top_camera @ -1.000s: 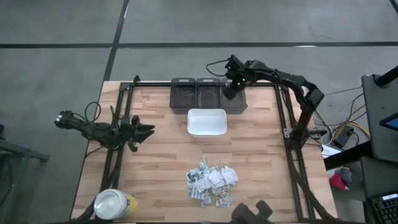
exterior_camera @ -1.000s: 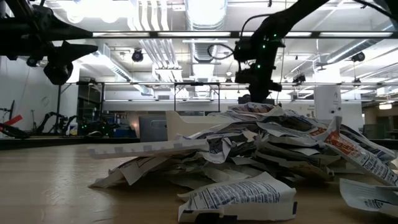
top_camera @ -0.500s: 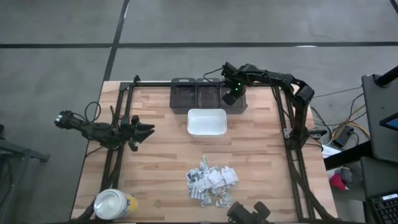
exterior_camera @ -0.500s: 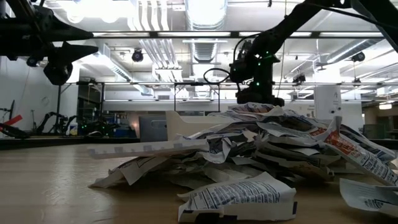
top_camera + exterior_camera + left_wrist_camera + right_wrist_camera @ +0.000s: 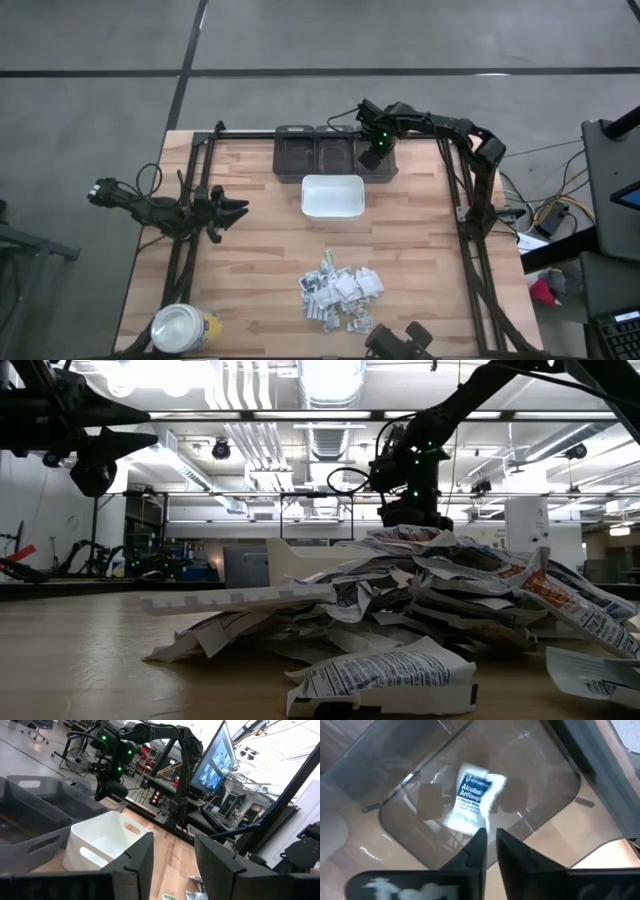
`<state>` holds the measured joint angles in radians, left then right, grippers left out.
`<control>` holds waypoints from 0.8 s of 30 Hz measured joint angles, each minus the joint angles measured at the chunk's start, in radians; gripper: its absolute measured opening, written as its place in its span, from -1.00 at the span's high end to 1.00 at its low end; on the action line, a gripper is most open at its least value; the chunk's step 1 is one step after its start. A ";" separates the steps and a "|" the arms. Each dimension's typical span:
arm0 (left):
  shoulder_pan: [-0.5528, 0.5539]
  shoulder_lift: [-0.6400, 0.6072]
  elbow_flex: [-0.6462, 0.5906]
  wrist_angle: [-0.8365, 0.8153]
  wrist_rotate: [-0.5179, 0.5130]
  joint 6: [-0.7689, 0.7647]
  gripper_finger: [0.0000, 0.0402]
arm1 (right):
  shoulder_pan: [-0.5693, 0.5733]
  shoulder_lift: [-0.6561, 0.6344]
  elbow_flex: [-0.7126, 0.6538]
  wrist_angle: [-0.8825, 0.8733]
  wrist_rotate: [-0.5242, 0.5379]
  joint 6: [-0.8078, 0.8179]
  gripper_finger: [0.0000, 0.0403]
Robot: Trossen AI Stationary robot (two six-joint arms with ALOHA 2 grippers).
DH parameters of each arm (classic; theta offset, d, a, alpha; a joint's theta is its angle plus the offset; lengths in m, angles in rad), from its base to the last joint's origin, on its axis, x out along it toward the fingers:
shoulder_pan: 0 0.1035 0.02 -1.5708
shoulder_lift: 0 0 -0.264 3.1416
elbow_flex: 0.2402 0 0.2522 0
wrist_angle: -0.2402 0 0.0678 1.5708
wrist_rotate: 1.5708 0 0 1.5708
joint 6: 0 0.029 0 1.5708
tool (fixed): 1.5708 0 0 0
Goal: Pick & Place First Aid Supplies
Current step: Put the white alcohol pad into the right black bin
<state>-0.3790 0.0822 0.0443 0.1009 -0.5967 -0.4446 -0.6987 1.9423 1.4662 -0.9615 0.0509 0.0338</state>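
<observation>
- Hovering over the rightmost dark bin [image 5: 377, 150], right gripper [image 5: 490, 837] has jaws barely parted, gripping nothing; a packet [image 5: 472, 797] lies beneath.
- Packets in the pile [image 5: 340, 292] look light, limp, slippery; pinch an edge.
- Left gripper [image 5: 238, 209] waits open, empty.

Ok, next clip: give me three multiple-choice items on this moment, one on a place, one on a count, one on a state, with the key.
1. Where is the right gripper?
A. over the packet pile
B. over the rightmost dark bin
C. beside the yellow jar

2. How many dark bins stand behind the white tray?
A. one
B. three
C. five

3. How does the alcohol wipe packet stand?
A. clamped high between the fingers
B. lying on the wooden table
C. in the bin, just beyond the nearly closed fingertips

Key: 1 B, the high view shows it there. 2 B, three sit side by side. 3 C, the right wrist view shows it inside the bin.
</observation>
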 joint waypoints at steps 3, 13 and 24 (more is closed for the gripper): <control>0.000 0.000 0.000 0.000 0.000 0.000 0.31 | 0.000 0.000 0.000 0.000 0.000 -0.005 0.62; 0.000 0.000 0.000 0.000 0.000 -0.003 0.31 | 0.021 -0.089 0.001 -0.106 -0.006 0.010 0.44; 0.000 0.000 0.000 -0.024 0.006 -0.002 0.31 | 0.150 -0.343 -0.009 -0.133 -0.007 0.052 0.53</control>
<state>-0.3790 0.0826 0.0441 0.0770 -0.5902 -0.4469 -0.5491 1.5990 1.4571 -1.0946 0.0435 0.0860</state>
